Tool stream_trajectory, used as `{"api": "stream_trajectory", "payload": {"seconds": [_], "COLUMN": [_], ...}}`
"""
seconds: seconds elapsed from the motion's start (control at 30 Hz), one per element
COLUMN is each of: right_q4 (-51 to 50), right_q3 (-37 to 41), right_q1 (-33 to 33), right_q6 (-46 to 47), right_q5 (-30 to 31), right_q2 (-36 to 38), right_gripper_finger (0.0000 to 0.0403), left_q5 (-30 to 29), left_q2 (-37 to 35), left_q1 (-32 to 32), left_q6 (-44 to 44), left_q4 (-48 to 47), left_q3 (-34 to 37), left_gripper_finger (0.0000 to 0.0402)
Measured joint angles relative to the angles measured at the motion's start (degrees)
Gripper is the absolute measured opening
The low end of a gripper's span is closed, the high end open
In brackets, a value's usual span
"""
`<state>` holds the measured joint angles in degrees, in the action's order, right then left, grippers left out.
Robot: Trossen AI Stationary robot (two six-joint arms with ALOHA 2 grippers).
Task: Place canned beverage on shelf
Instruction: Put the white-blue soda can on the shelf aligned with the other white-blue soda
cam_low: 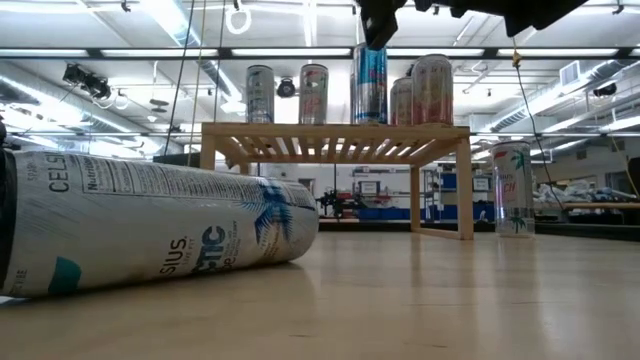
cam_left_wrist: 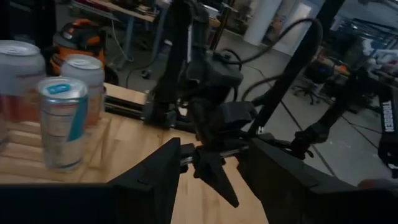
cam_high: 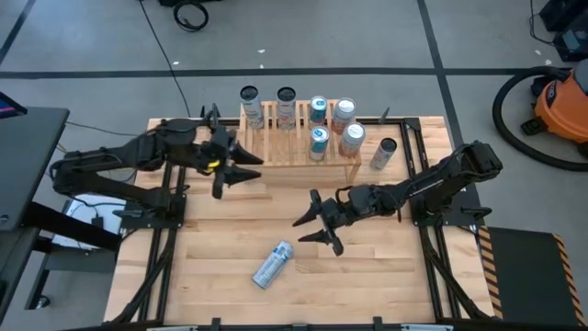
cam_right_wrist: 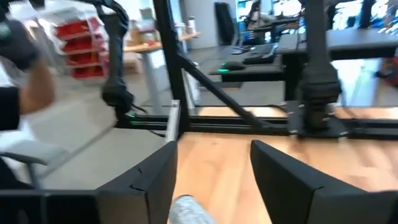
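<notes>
Shelf (cam_high: 299,138) sits at the far edge of the table (cam_high: 220,294), approx. centre, w/ six cans on its slatted top: two silver/dark-topped cans (cam_high: 251,106) at the far left end, a blue-topped can (cam_high: 318,110) and a pink-topped can (cam_high: 344,113) further right in the back row, plus another blue-topped can (cam_high: 318,142) and another pink-topped can (cam_high: 351,139) in front of them. A further can (cam_high: 383,154) stands upright on the table just beside the shelf's right end, not on it. The canned beverage (cam_high: 273,264), silver w/ blue print, lies on its side near the front-centre of the table, well apart from the shelf; in the low view (cam_low: 150,225) it fills the left foreground, lying flat on the wood. Left gripper (cam_high: 241,170) hangs over the table just in front of the shelf's left end, fingers about half open, nothing btwn them. Right gripper (cam_high: 315,227) is over mid-table, btwn shelf and the lying can, near the can but not touching; its fingers are also about half open, w/ no can in them. In the right wrist view the can's end (cam_right_wrist: 189,210) shows low btwn that arm's dark fingers (cam_right_wrist: 146,180). Left wrist view looks past its own fingers (cam_left_wrist: 155,177) toward the right arm, w/ shelf cans at one side. An orange shop vac (cam_high: 562,101) stands on the floor off the table's right.
</notes>
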<state>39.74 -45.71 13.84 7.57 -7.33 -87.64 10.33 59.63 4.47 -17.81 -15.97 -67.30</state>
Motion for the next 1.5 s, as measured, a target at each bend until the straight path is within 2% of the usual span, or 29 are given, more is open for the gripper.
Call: {"api": "stream_trajectory", "payload": {"seconds": [0.17, 0.3, 0.5, 0.7, 1.0, 1.2, 1.5], "right_q4": [-0.7, -0.6, -0.8, -0.7, -25.7, -41.1, -46.7], "right_q3": [0.0, 0.0, 0.1, -1.5, -16.9, -26.8, -35.8], "right_q1": [1.2, 1.4, 1.3, 1.8, 1.5, 1.5, 1.5], "right_q6": [-6.7, -12.1, -10.1, -9.5, -12.3, -17.7, -21.7], "right_q5": [4.9, 4.7, 3.1, 0.6, -2.5, -3.6, -3.0], "right_q2": [-0.3, -1.3, -3.3, -4.5, -11.9, -20.2, -28.8], "right_gripper_finger": [0.026, 0.0315, 0.0368, 0.0374, 0.0373, 0.0373, 0.0372], "left_q5": [-0.2, -0.2, -0.5, -3.8, -4.1, -4.1, -4.1], "left_q2": [-2.4, -3.2, -4.2, -4.3, -4.3, -4.3, -4.3], "left_q1": [0.0, 0.0, 0.0, 0.0, 0.0, 0.0, 0.0], "left_q6": [0.0, 0.0, 0.3, 0.0, 0.3, -1.1, -1.1], "left_q4": [-0.6, -0.7, -4.4, -7.9, -8.3, -10.5, -11.0], "left_q3": [0.0, 0.0, -0.1, -0.1, -0.1, -0.1, 0.0], "left_gripper_finger": [0.019, 0.019, 0.019, 0.019, 0.019, 0.019, 0.019]}}
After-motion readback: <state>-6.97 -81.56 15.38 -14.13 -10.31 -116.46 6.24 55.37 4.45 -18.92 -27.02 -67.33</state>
